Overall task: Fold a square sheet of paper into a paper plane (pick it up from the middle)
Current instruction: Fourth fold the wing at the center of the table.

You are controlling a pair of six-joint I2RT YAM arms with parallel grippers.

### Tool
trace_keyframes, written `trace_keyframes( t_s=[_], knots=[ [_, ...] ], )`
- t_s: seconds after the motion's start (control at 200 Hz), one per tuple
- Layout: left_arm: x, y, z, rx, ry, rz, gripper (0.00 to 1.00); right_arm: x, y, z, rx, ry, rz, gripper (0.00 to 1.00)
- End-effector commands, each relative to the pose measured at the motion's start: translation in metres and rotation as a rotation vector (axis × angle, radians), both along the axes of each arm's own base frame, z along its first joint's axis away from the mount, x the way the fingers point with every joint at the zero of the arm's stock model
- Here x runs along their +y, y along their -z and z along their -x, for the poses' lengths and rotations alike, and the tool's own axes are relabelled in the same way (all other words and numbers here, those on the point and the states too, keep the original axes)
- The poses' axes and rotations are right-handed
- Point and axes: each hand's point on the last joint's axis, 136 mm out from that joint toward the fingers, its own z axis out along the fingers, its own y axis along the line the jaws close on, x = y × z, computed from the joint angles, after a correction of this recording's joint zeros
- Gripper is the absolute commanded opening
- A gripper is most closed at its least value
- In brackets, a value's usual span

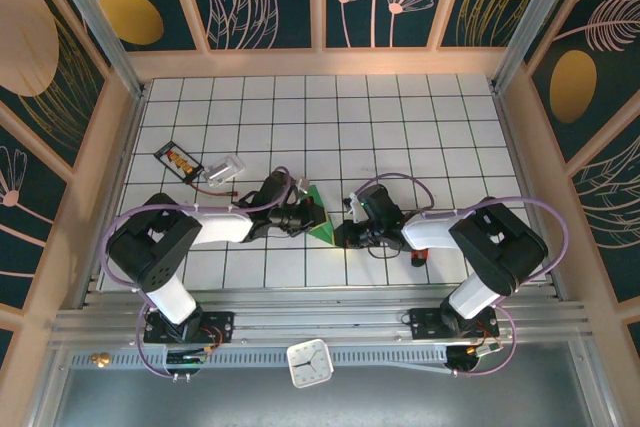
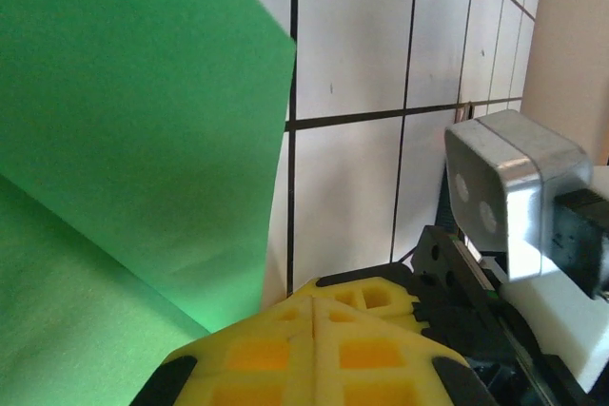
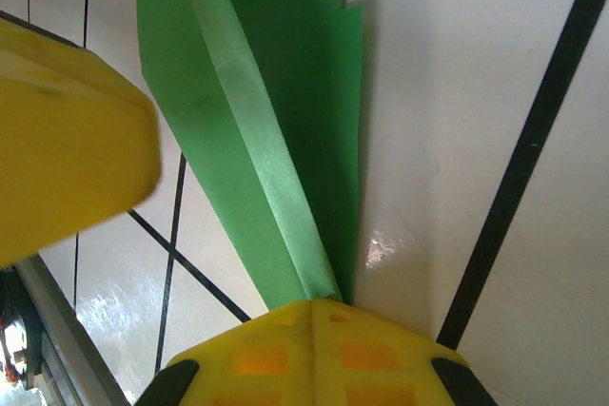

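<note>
Holding: my right claw (image 3: 314, 306) is clamped on the green sheet (image 3: 276, 130); its folded layers run straight into the seam between my yellow pads (image 3: 381, 322).
Left claw: my left claw (image 2: 312, 301) has its pads pressed together; the sheet lies against the left pad, and I cannot tell if a layer is nipped.
Sheet location: near the middle of the tiled table (image 1: 400, 127), between my two claws, folded into a narrower creased shape with flaps standing up off the tiles.
Stage: my guess is mid-fold; it is not a slim pointed dart yet.
Weight: next to nothing, a fingertip pinch should carry it.
Stiffness: thin and floppy, fans open away from the grip; the creases are the stiffer lines.
Surface: smooth with a slight sheen, likely to slip if only one layer is caught.
Fragility: crumples or tears under a hard pull; two claws tugging apart is the risk.
Where to take hold: on the centre crease, all layers together, about the middle of its length, pads flat across the fold, not on a loose corner.
Other stuff: orange-and-black packet (image 1: 180, 159) and silver bit (image 1: 228, 169) to the left, well apart from the sheet; clock (image 1: 309, 363) down by my bases.
</note>
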Motion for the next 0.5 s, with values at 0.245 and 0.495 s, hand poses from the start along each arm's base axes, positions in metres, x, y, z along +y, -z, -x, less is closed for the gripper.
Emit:
trace_keyframes(
  t_s=[0.245,0.495],
  knots=[
    [-0.014,0.017,0.009,0.056,0.033,0.022,0.0,-0.036,0.042,0.022,0.1,0.045,0.187,0.0],
    [-0.012,0.034,0.01,0.08,0.039,-0.027,0.0,-0.037,0.043,0.023,0.105,0.044,0.188,0.0]
  ],
)
